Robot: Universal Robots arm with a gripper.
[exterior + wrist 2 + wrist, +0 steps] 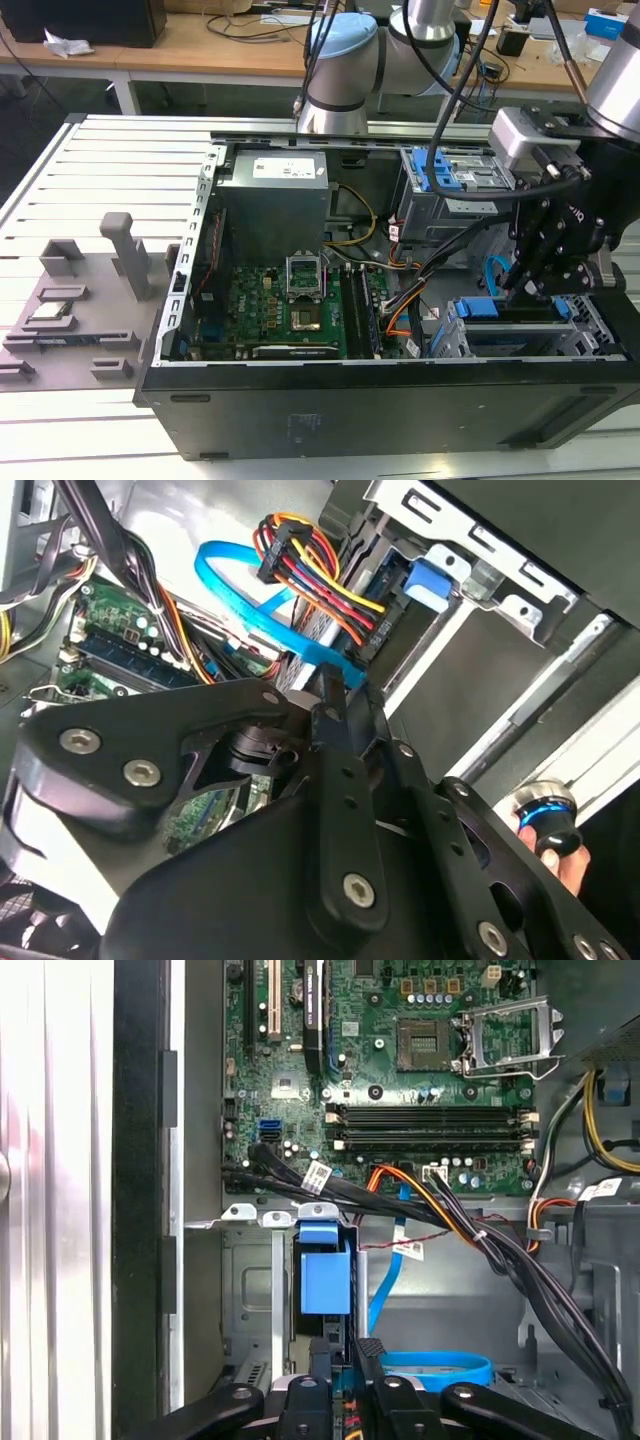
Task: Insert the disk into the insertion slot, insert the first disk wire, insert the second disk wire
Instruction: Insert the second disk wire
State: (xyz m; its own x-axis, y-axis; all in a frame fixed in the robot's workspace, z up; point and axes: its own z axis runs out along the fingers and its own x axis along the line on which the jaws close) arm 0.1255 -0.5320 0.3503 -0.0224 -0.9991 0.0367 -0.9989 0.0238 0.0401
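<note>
Silver drive cage (590, 335) holds your blue-framed disk (478, 308).
Your gripper (335, 685) pinches the light blue cable (240, 605) beside the plugged orange-red-black wire bundle (320, 570).

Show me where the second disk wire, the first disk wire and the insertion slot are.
second disk wire (232, 588), second wrist view, on its light blue loop.
first disk wire (318, 580), second wrist view, on the coloured strands near the plug.
insertion slot (590, 338), exterior view, on its perforated side wall.

The black gripper (335, 695) sits low inside the computer, its tips pinched on the end of the light blue cable (240, 605). Just beside it, a bundle of red, yellow, orange and black wires (320, 580) runs into a black plug (375, 635). A green circuit board (110, 645) lies behind.
</note>
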